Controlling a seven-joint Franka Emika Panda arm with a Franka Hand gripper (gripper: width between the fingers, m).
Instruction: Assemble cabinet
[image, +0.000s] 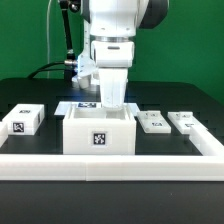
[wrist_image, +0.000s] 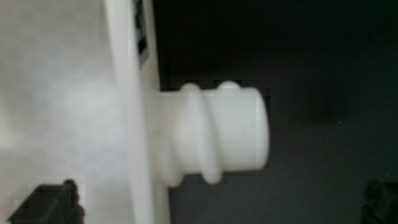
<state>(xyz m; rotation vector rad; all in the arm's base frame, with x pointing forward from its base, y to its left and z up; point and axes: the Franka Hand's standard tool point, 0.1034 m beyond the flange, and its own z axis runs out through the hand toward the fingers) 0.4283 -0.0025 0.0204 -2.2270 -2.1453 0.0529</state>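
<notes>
The cabinet (image: 99, 133) is a large open white box with a square marker tag on its front, standing at the middle of the table. My gripper (image: 113, 104) hangs straight above its back wall, and the fingertips reach down to the rim. In the wrist view the cabinet's white wall (wrist_image: 71, 110) runs along one side, and a round ribbed white peg (wrist_image: 217, 135) sticks out from it. My gripper (wrist_image: 217, 205) is open. One dark fingertip (wrist_image: 50, 205) shows inside the cabinet and the other sits at the far edge over dark table. Nothing is held.
A small white tagged block (image: 25, 120) lies at the exterior view's left. Two flat white tagged panels (image: 152, 122) (image: 186, 121) lie at the right. The long white border rail (image: 110, 160) runs along the front and right. The marker board (image: 84, 105) lies behind the cabinet.
</notes>
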